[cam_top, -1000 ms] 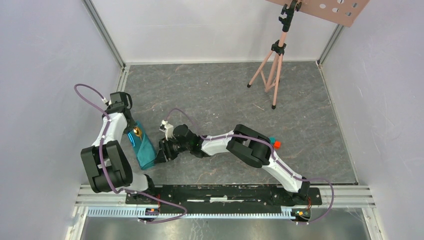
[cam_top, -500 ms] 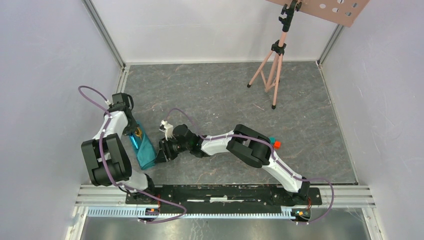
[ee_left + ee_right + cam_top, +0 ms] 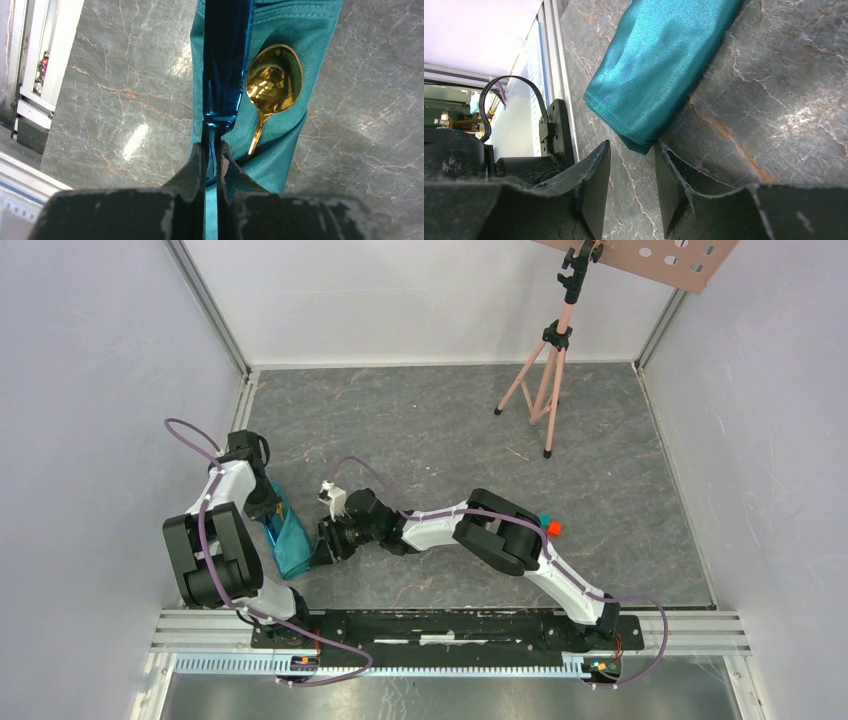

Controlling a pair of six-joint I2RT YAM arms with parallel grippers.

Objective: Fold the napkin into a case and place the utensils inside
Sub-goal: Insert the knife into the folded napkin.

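Judged to be the loading step, with the folding done. Clamped tight in the left gripper (image 3: pixel 211 150): the handle end of the blue metal knife (image 3: pixel 223 60), pointing straight ahead along the teal napkin case (image 3: pixel 295 30). Just right of that line, lying bowl-up on the cloth: the gold spoon (image 3: pixel 272 80). Cannot tell whether its stem is tucked under a fold.

Spread roughly halfway and holding nothing: the right gripper (image 3: pixel 630 165), with the case's near corner poking into the mouth of the gap, unpinched.

Next, probably: slide the knife deeper into the fold, then release. Worth pinning that corner to stop the bundle creeping.

Slick reflective blue metal; mirror-bright metal on a thin stem; soft fine-woven cloth with a sheen, folded long and narrow. Beneath, a hard grey veined stone-look tabletop (image 3: pixel 125 75).
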